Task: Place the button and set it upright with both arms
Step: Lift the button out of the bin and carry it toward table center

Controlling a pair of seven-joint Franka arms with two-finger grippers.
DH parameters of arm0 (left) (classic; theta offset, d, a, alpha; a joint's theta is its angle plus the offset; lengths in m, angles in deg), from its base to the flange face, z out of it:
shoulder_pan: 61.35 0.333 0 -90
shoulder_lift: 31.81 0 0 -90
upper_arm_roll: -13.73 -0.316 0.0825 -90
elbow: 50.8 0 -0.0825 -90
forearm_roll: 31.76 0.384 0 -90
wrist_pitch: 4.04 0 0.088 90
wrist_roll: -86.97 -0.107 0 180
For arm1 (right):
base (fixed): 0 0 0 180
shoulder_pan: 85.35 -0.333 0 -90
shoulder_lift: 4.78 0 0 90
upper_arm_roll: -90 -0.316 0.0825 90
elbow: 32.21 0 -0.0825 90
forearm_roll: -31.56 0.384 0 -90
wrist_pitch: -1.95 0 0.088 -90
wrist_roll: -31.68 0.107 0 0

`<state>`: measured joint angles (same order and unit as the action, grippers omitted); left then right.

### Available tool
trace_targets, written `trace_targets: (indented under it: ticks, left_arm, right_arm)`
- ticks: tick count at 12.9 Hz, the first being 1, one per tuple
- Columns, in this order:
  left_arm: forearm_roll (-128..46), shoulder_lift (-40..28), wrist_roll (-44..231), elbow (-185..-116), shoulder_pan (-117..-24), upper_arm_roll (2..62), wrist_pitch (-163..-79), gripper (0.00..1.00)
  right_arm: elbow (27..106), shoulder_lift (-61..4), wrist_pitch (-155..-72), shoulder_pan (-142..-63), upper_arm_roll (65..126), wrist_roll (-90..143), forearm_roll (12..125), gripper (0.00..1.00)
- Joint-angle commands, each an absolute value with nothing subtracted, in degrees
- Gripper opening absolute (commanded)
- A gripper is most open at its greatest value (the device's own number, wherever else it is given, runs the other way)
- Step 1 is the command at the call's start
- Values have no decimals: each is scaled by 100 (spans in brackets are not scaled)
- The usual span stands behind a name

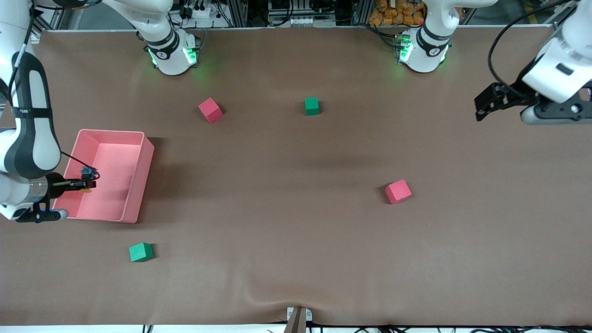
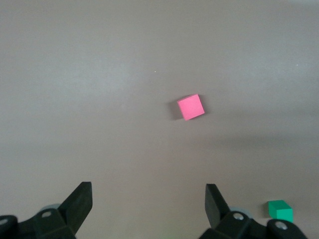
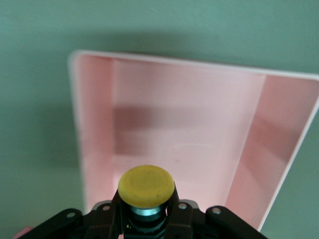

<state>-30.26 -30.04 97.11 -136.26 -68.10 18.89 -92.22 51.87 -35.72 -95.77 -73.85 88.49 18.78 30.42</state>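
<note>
The button (image 3: 146, 186) is held clamped in the right gripper (image 1: 85, 184) over the pink bin (image 1: 134, 185); placing and uprighting are judged undone. The left gripper (image 2: 147, 206) waits wide open above the table.

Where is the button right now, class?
The button is gripped in the right claw, held over the pink bin at the right arm's end of the table; the front view shows it above the bin's floor.

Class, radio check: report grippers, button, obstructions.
Right gripper shut on button, over pink bin. Left gripper open, waiting over bare table. Nothing obstructing.
</note>
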Motion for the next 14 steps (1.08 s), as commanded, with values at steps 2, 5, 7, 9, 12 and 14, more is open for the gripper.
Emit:
trace_targets:
  ticks: [2, 5, 7, 9, 12, 14]
  left_arm:
    - [-2886, -2891, 9655, -13526, -6707, 1875, -9272, 100]
    - [-2825, -2891, 9620, -13552, -6426, 1778, -9237, 100]
    - [-2833, -2900, 9646, -13553, -6321, 1769, -9228, 100]
    - [-2833, -2952, 9628, -13544, -6145, 1769, -9220, 100]
    - [-2842, -2962, 9628, -13544, -6039, 1769, -9176, 100]
    - [-2842, -2926, 9637, -13570, -5978, 1760, -9176, 100]
  right_arm:
    - [4514, -3615, -9017, -8215, 8781, 3137, 3033, 0]
    - [4364, -3677, -9173, -8945, 8683, 4053, 3865, 0]
    - [4285, -3826, -9760, -9559, 8683, 4142, 3929, 0]
    - [4258, -4106, -10348, -10105, 8631, 5218, 3964, 0]
    - [4258, -4528, -11333, -10931, 8622, 6083, 3973, 0]
    - [4241, -4827, -11887, -11344, 8622, 6383, 3973, 0]
